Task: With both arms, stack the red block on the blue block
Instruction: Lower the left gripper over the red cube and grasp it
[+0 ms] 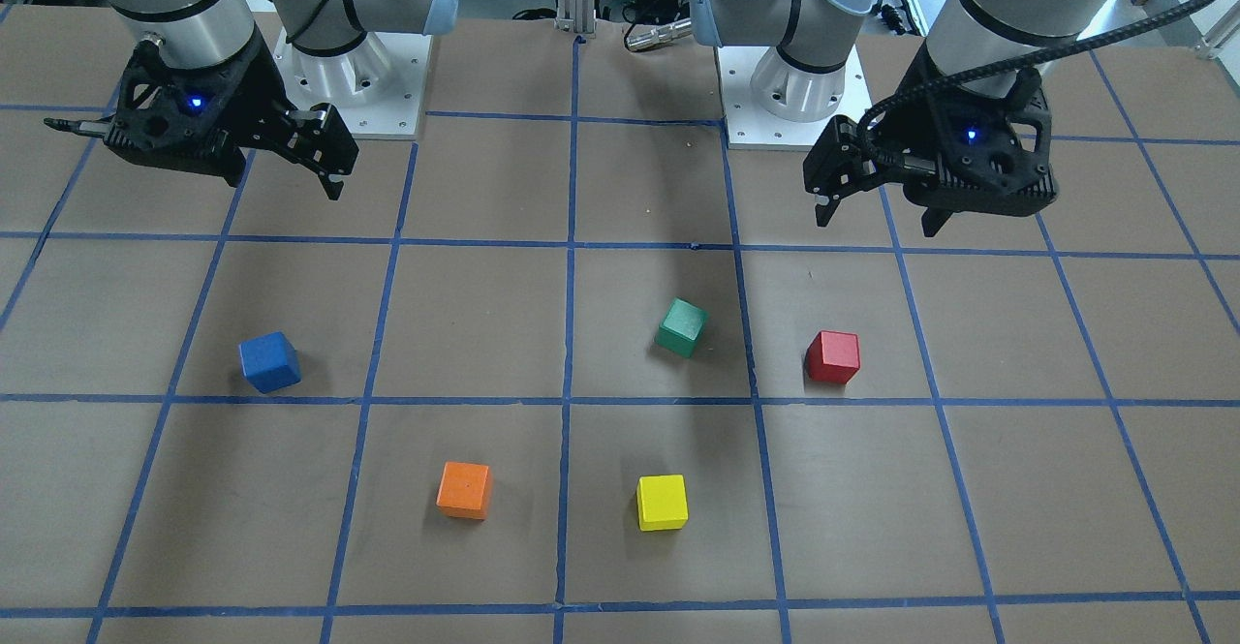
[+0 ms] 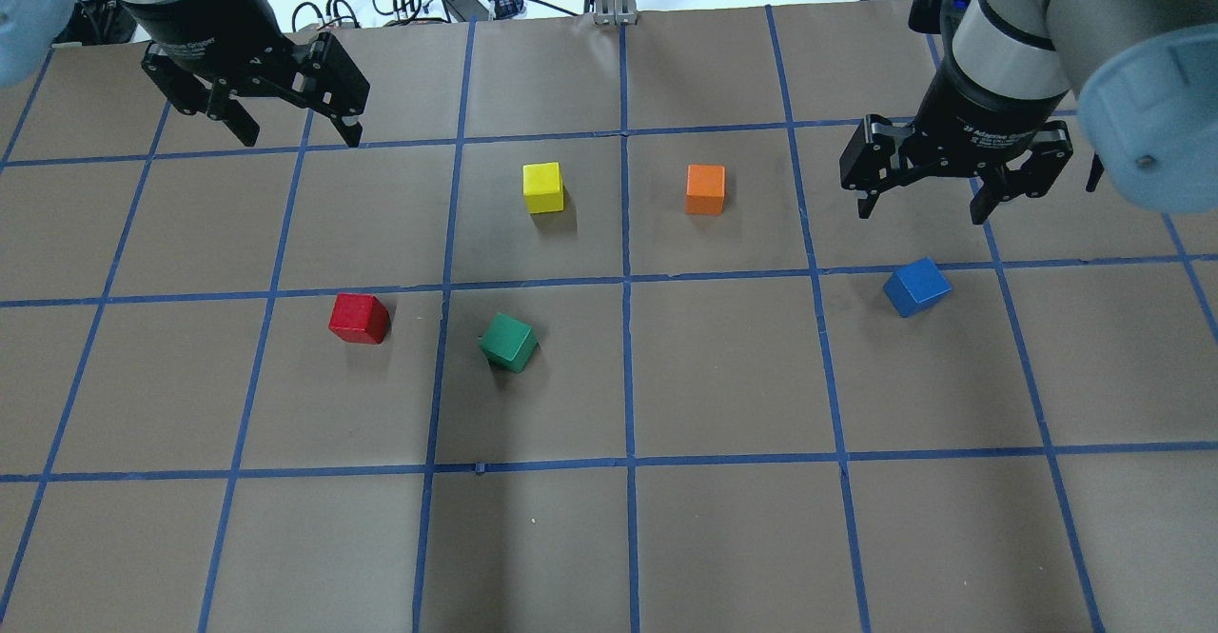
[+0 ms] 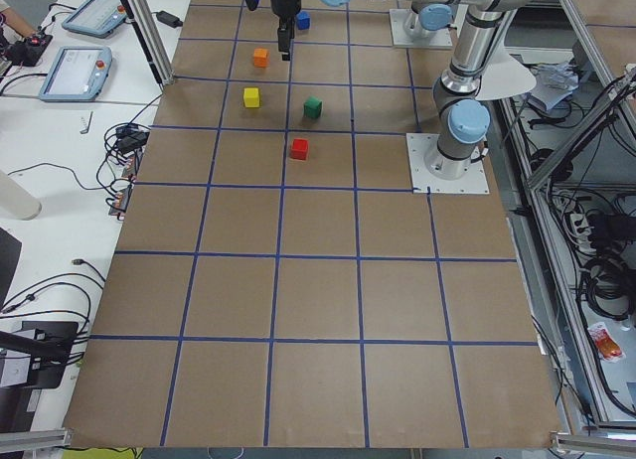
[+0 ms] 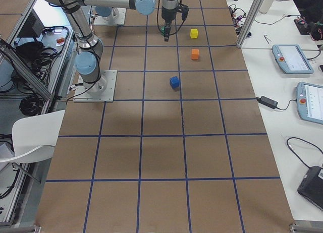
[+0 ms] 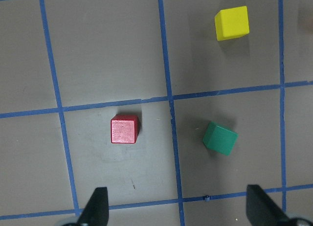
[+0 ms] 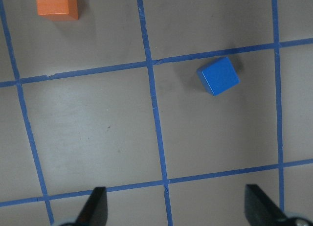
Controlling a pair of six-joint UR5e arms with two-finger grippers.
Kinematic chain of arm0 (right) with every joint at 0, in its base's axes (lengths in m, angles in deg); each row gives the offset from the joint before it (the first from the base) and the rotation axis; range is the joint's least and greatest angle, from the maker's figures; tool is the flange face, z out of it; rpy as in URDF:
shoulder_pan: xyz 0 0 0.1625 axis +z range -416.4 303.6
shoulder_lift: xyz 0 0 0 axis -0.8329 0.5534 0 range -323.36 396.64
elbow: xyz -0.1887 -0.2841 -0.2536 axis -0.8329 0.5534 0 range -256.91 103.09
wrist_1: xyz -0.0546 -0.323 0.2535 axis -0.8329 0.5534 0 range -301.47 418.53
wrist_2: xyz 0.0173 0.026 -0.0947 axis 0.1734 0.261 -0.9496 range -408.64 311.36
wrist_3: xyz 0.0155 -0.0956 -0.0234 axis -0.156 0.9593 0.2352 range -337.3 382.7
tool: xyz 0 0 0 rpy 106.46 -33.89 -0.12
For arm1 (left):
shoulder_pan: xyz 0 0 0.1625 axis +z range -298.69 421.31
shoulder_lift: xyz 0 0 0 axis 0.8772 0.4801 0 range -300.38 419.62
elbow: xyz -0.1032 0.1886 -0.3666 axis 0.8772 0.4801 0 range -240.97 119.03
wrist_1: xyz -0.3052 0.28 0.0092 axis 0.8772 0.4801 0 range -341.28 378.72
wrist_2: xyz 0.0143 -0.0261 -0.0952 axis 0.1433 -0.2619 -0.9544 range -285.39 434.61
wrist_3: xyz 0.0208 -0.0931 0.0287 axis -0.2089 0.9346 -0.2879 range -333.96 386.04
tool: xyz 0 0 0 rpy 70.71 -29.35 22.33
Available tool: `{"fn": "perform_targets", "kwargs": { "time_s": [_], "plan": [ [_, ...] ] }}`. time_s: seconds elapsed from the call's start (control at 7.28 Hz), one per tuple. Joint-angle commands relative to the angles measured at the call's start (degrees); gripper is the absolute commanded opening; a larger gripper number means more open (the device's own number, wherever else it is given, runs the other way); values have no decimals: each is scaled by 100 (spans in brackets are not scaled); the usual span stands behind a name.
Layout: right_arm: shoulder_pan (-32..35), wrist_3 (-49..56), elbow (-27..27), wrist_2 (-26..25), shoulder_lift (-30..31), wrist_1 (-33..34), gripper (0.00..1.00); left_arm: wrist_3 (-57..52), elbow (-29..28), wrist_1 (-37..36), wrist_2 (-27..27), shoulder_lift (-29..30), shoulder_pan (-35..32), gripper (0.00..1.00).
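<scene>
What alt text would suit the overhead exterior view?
Five cubes lie apart on a gridded table: red block left, green cube beside it, yellow cube and orange cube behind, blue block right. The left tool and right tool hang open, empty.

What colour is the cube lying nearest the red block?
Green: the green cube shows best in the overhead exterior view.

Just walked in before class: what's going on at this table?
Nothing is being held. Both arms hang above the table, with the left gripper and the right gripper open and empty. The red block lies on the robot's left side and the blue block on its right, far apart, so stacking has not begun. The green block, yellow block and orange block lie separately between them.
</scene>
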Motion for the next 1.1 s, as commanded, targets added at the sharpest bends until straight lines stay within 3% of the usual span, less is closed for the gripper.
{"fn": "perform_targets", "kwargs": {
  "time_s": [0.0, 0.55, 0.96],
  "plan": [
    [0, -4, 25, -1, 20, 15, 100, 12, 2, -35, 42, -19, -127, 100],
    [9, 5, 236, -19, -33, -37, 100, -59, 580, -61, 43, -63, -32, 100],
    [0, 5, 316, -19, -50, -37, 100, -952, 1905, -1577, 43, 138, 486, 100]
  ]
}}
